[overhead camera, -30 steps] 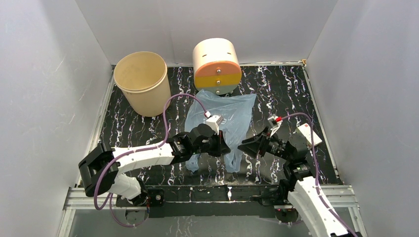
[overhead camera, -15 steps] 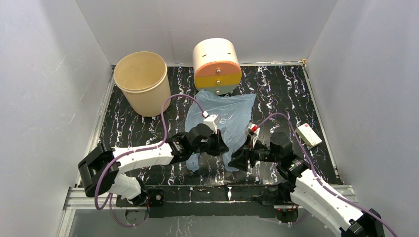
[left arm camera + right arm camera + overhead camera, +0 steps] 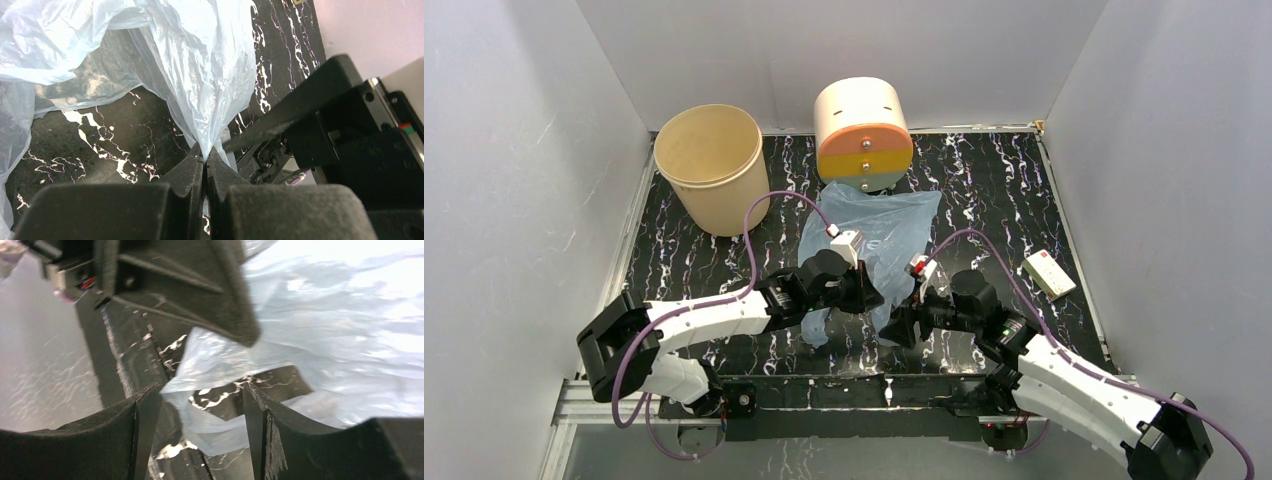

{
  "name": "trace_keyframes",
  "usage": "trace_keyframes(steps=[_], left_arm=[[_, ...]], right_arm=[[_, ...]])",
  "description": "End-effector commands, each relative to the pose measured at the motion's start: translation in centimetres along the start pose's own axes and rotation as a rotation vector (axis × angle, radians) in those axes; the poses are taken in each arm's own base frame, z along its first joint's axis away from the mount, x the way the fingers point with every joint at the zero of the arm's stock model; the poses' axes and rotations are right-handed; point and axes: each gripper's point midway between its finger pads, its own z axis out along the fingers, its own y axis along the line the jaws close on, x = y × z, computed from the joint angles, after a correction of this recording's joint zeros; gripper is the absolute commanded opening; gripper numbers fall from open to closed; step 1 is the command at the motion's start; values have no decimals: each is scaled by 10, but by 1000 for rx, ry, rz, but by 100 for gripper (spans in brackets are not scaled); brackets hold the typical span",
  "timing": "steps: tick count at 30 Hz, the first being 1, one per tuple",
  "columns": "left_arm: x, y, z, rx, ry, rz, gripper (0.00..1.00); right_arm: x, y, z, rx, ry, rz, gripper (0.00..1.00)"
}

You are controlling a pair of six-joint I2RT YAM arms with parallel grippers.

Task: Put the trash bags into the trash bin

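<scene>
The left fingers (image 3: 204,167) are clenched on a gathered fold of the trash bag (image 3: 876,232) (thin pale-blue film), which fans out beyond their tips across the desk (image 3: 994,190). The right fingers (image 3: 889,328) stand spread just beside the left ones, a loose edge of the film showing between them, not pinched. The trash bin (image 3: 711,170) stands well apart, beyond and left of the left fingers.

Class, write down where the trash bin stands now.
In the top view, the trash bin stands at the far-left corner of the table, left of the cream cylinder.
</scene>
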Motion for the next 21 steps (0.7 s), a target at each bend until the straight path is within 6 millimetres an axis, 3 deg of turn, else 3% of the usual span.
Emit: trace_keyframes(steps=[1,3,7,11,16,21], left_arm=[[-14,-10,-11,35,-48,-1,1],[-15,-12,-12,40,-53,-2,0],[-19,-16,-12,53,-65,-6,0],[-20,-17,-12,56,-68,-9,0],[-22,-17,-15,58,-76,-12,0],[-22,-15,-15,51,-81,-18,0]], right_arm=[[-48,-19,-8,163,-173,-50,70],[-49,-8,-7,102,-192,-64,70],[-33,15,4,-63,-123,-41,65],[-30,8,12,1,-118,-37,61],[-15,4,16,12,-96,-53,65],[-13,-13,18,110,-137,-5,63]])
